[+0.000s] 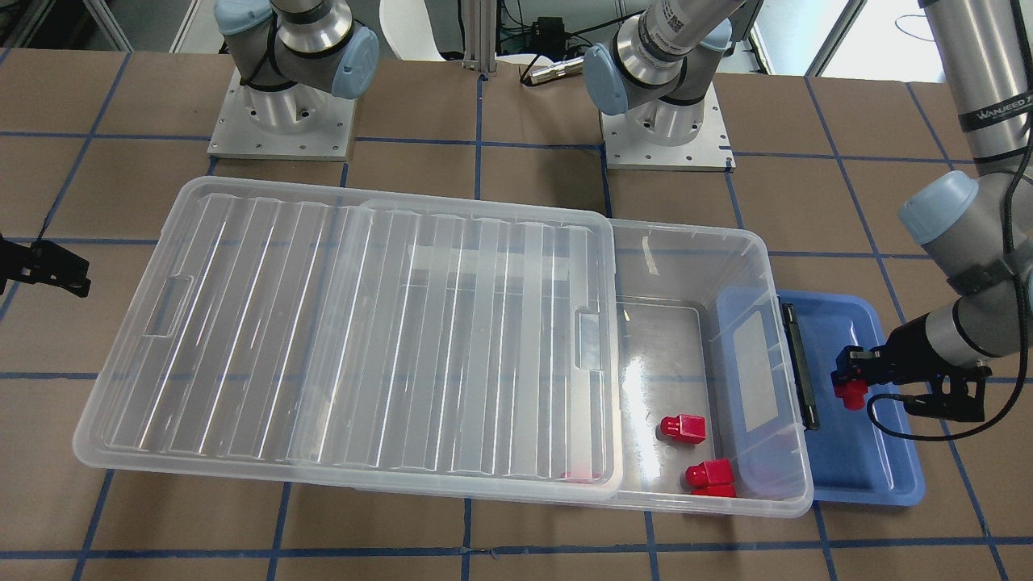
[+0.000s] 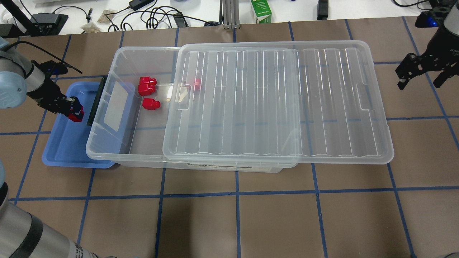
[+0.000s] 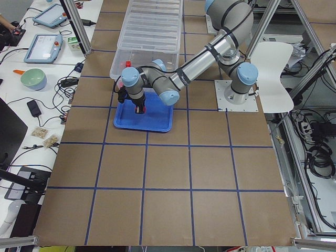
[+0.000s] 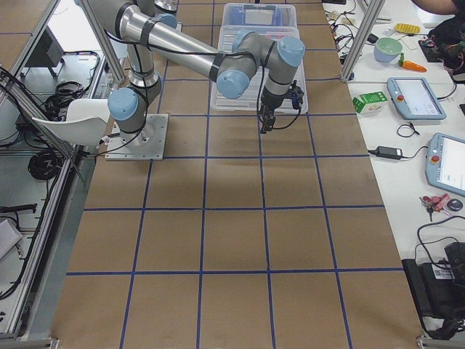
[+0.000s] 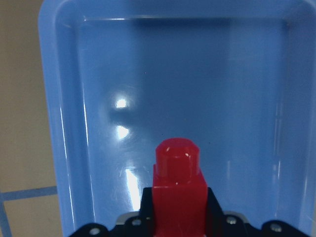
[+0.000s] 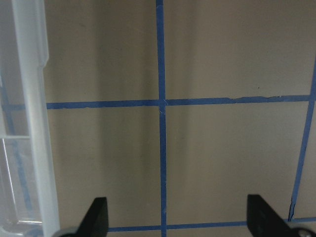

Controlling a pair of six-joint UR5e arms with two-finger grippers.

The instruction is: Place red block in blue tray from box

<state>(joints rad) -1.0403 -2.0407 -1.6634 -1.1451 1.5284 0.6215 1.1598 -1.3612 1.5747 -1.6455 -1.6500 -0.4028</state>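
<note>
My left gripper (image 2: 74, 111) is shut on a red block (image 2: 76, 116) and holds it just above the blue tray (image 2: 64, 150); it shows in the front view (image 1: 850, 386) and the left wrist view (image 5: 177, 197) too, over the tray floor (image 5: 207, 89). The clear box (image 2: 118, 150) lies beside the tray, its ribbed lid (image 2: 272, 104) slid aside. Three more red blocks (image 2: 148, 95) lie in the box's uncovered end, and one more shows through the lid (image 2: 197, 84). My right gripper (image 2: 419, 73) is open and empty, over bare table beyond the lid's far end.
The box's black latch (image 2: 96, 100) faces the tray. The lid overhangs the box toward my right gripper; its rim (image 6: 34, 128) shows at the left of the right wrist view. Cables and a green carton (image 2: 261, 10) lie past the table's far edge.
</note>
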